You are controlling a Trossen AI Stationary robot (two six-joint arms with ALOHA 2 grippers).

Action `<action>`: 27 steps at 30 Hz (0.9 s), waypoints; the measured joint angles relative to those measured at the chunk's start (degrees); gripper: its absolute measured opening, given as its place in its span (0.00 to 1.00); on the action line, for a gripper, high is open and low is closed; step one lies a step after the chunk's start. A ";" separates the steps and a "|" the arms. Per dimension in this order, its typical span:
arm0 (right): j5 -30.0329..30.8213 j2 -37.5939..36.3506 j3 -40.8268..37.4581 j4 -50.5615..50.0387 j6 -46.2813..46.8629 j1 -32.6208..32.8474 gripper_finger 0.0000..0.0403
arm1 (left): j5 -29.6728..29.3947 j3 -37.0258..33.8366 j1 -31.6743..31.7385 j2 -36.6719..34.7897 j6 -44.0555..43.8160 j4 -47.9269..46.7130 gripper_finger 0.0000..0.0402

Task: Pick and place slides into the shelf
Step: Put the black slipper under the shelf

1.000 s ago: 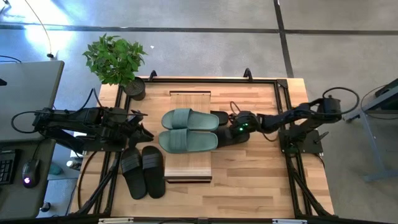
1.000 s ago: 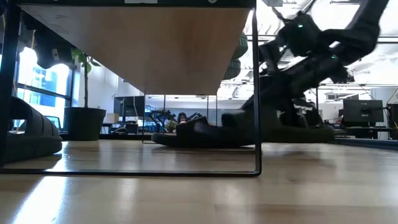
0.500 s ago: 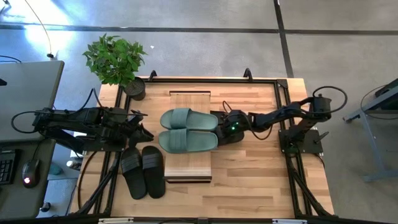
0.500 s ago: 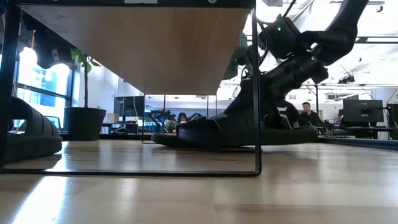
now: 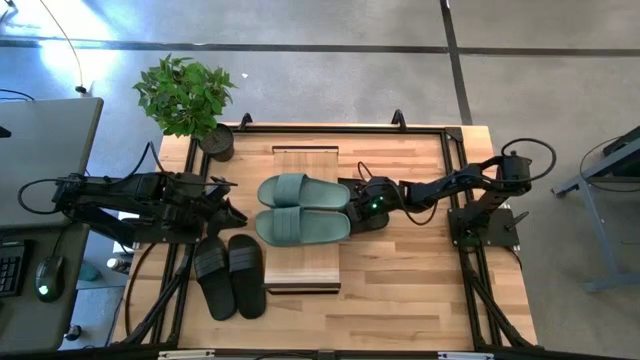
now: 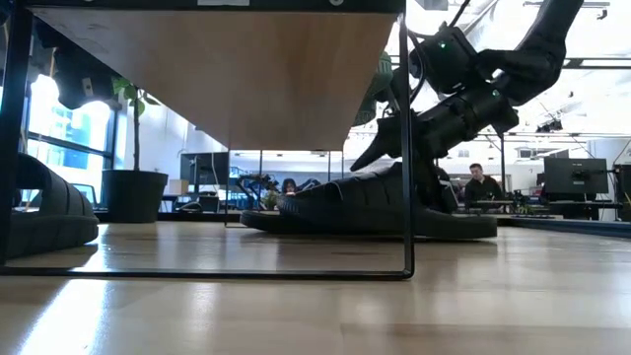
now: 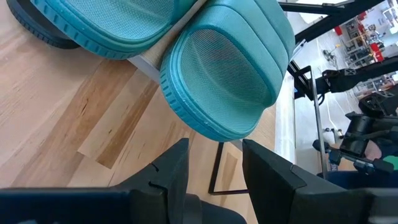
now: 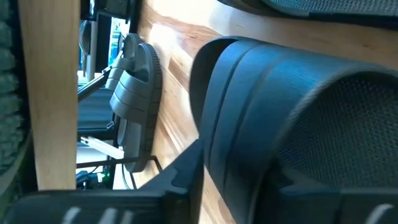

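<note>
At the left edge of the table our left gripper (image 5: pixel 222 208) waits with its fingers parted and empty, just beside the second black pair (image 5: pixel 230 275), which lies on the tabletop outside the shelf's left side and is not yet shelved. On top of the shelf (image 5: pixel 305 155) sits the green pair (image 5: pixel 302 208), side by side across the plank, as it sat a second ago. The change is on the right: our right gripper (image 5: pixel 366 203) has pushed a black slide (image 6: pixel 380 205) a little further leftward at the shelf's right edge; its front was already past the thin black leg in the low view and lies under the plank. Half a second ago the slide's heel was tilted up; now it rests flat on the table. The right fingers look to be loosening around the slide's strap — whether they have let go we cannot tell. We judge this slide is as good as placed — retreat comes next, then the remaining black pair.
</note>
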 joint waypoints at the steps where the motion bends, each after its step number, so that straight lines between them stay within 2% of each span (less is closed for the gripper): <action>1: 0.26 0.00 0.00 -0.01 0.29 0.00 0.25 | 0.00 0.00 0.00 0.00 0.01 0.00 0.33; 8: 0.68 -0.07 -0.01 -0.04 1.35 0.00 0.33 | 0.00 0.00 0.00 0.00 0.01 -0.02 0.33; 23: 0.70 -0.20 -0.02 -1.88 3.07 0.02 0.34 | 0.00 0.00 0.00 -0.02 0.03 -0.08 0.33; 27: 1.57 -1.53 -0.02 -5.76 2.71 0.02 0.34 | 0.00 0.00 0.00 -0.01 0.05 -0.20 0.33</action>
